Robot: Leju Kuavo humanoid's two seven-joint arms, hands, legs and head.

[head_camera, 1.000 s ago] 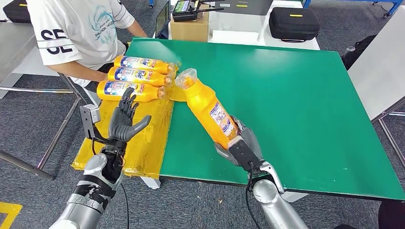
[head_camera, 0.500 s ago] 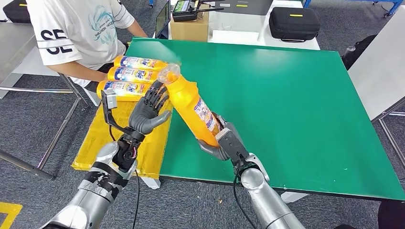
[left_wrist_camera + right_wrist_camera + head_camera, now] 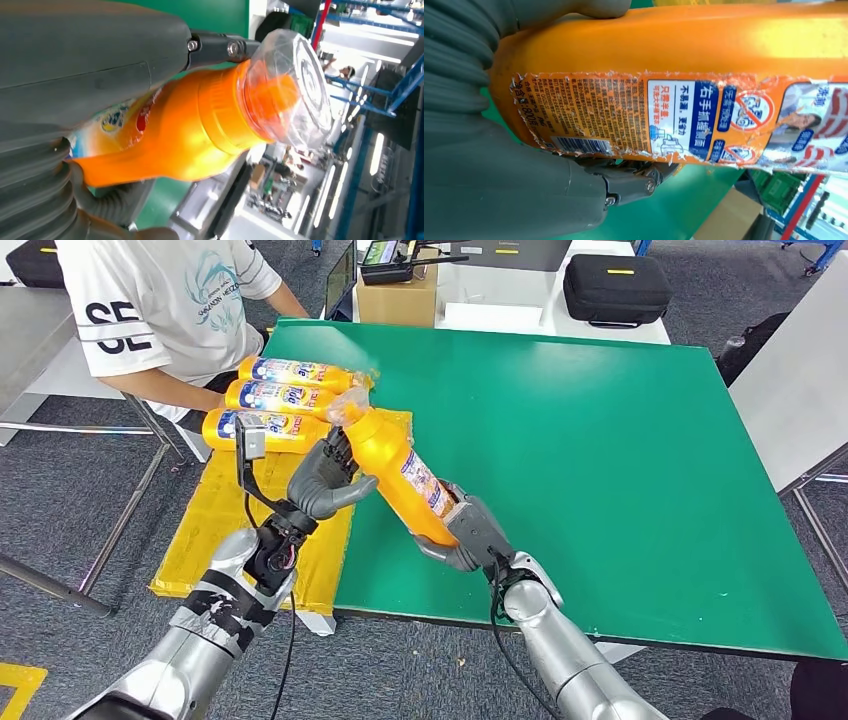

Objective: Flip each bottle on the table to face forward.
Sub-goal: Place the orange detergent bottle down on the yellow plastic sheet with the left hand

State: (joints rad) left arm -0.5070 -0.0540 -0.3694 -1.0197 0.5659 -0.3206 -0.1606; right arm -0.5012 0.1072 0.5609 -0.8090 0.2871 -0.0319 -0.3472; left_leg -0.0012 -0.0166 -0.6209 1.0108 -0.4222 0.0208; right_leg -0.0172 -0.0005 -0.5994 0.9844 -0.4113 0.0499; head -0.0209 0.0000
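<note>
The big green table (image 3: 600,460) is spread out past my fingers, and it goes far off to my right. A person in a white shirt (image 3: 160,300) sits at the far left corner, past the tips of my left fingers. A yellow mat (image 3: 225,530) lies under my left arm and pokes out over the left edge of the table.

I hold one orange bottle (image 3: 405,475) up in the air, tilted. Its bottom end sits in my right hand (image 3: 465,535). My right fingers are wrapped tight around that end. In my right wrist view the torn back label (image 3: 664,117) of the bottle faces the camera, with a bar code near my palm, and one dark finger (image 3: 634,182) is pressed along the bottle's edge.

The top end of the bottle, with its clear cap (image 3: 347,405), points away from my right hand and up to the left. My left hand (image 3: 325,480) is right there, on the neck side. My left fingers are open against the bottle's upper part, just below the cap. In my left wrist view the cap (image 3: 290,90) sticks out past my finger (image 3: 220,47), and the orange body (image 3: 190,135) runs back into my palm.

Three more orange bottles (image 3: 290,398) lie flat in a row on the table, just past my left fingertips. Their labels face up. The held bottle's cap is close to them, but I cannot tell if it touches them.
</note>
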